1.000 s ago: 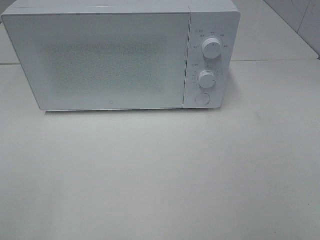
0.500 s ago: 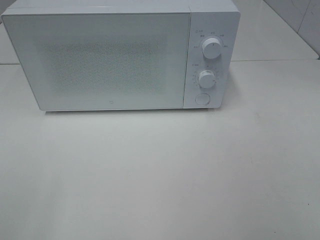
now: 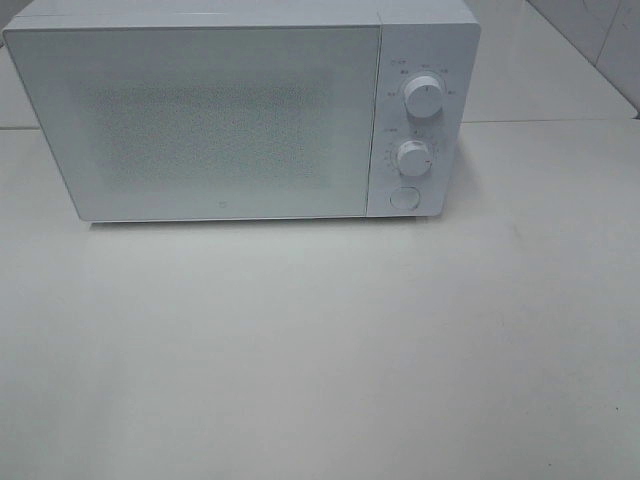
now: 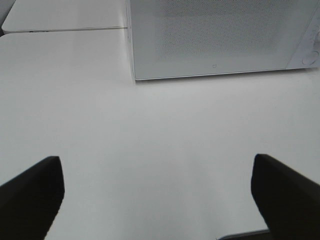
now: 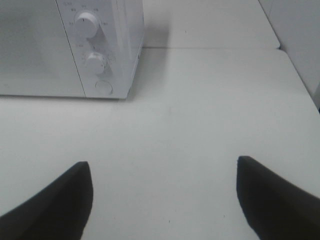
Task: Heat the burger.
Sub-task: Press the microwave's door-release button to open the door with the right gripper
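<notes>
- White microwave on bench, door shut.
- My left gripper spread, empty, facing its door; my right gripper spread, empty, facing its knobs.
- Where the burger is, I cannot tell.

Flat, dim, greyish light — soft focus throughout, faint shadow under the microwave.

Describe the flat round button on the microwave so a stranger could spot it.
Find the white box-shaped microwave on the pale table, then its narrow control strip right of the door. The flat round white button sits at the strip's bottom, below two white knobs; unlike them it lies flat and has no markings around it.
</notes>
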Controlling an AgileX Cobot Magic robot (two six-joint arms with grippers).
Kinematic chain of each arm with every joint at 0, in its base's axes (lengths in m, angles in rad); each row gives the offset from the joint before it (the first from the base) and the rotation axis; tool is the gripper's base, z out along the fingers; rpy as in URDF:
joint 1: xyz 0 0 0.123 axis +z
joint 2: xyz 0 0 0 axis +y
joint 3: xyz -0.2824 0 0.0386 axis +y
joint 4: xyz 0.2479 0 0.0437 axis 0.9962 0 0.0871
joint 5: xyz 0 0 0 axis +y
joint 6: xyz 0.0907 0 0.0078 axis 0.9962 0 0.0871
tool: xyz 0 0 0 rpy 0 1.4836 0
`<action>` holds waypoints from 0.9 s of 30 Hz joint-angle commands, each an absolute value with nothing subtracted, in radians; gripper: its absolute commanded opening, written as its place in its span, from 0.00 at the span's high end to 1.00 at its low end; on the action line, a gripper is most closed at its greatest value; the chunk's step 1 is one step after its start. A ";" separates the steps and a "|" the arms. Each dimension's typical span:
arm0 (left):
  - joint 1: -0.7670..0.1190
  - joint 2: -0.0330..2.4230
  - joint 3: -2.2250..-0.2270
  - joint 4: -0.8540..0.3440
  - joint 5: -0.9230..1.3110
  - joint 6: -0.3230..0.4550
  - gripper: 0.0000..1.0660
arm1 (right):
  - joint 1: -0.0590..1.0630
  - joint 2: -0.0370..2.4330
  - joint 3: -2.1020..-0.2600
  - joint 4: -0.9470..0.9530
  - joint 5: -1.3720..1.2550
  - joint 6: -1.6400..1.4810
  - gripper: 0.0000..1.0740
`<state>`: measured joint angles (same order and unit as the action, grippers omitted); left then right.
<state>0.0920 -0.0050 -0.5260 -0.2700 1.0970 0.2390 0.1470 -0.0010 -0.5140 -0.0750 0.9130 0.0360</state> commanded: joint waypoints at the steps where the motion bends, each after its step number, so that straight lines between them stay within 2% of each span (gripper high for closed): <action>1: 0.094 -0.024 -0.524 -0.273 1.086 0.233 0.12 | 0.142 0.021 -0.524 -0.072 0.849 0.049 0.29; 16: 0.094 -0.024 -0.524 -0.273 1.086 0.233 0.12 | 0.142 0.370 -0.464 -0.073 0.419 0.049 0.29; 27: 0.094 -0.024 -0.524 -0.273 1.086 0.233 0.12 | 0.142 0.610 -0.464 -0.073 0.199 0.049 0.29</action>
<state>0.0920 -0.0050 -0.5260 -0.2700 1.0970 0.2390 0.1470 0.6020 -0.4690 -0.0730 0.2280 0.0500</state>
